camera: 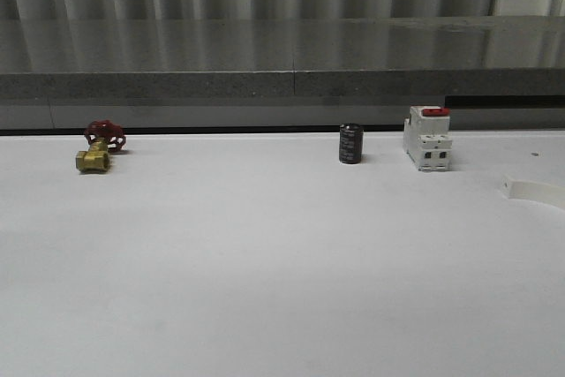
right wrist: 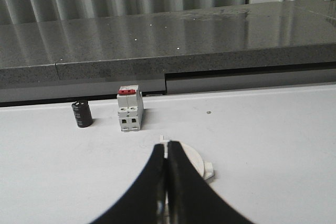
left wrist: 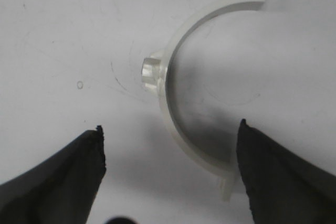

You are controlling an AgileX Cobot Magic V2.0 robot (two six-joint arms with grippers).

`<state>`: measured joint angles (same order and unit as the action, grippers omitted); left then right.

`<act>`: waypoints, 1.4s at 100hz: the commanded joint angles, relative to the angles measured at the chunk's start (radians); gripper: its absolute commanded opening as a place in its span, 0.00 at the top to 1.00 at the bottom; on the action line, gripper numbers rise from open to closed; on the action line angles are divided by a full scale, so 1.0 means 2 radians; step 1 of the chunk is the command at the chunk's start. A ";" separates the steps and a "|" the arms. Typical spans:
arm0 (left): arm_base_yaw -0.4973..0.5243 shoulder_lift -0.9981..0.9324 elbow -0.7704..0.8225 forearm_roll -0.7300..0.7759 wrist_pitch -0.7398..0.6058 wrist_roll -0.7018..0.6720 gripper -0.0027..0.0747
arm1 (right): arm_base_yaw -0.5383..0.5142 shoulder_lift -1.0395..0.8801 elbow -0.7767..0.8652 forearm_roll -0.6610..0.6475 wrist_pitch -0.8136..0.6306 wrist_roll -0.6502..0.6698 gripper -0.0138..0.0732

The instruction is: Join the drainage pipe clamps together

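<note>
One drainage pipe clamp, a white half-ring with a small stub on its outer side, lies on the white table in the left wrist view. My left gripper hovers open over its lower part, one end tab close to the right fingertip. The other drainage pipe clamp rests on the table in the right wrist view. My right gripper is shut and empty above it, with white showing between the fingertips. Part of that clamp shows at the right edge of the front view.
A white breaker with a red switch and a black cylinder stand at the back right of the table. A brass valve with a red handle lies back left. A grey ledge runs behind the table.
</note>
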<state>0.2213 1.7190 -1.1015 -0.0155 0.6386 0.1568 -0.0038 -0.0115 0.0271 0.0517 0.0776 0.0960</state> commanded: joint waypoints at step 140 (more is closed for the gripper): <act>0.009 0.121 -0.087 0.000 -0.039 0.022 0.54 | -0.004 -0.009 -0.008 -0.003 -0.043 -0.003 0.92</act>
<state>0.2362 1.9934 -1.2574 -0.0186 0.5765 0.1995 -0.0038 -0.0115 0.0271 0.0517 0.0776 0.0960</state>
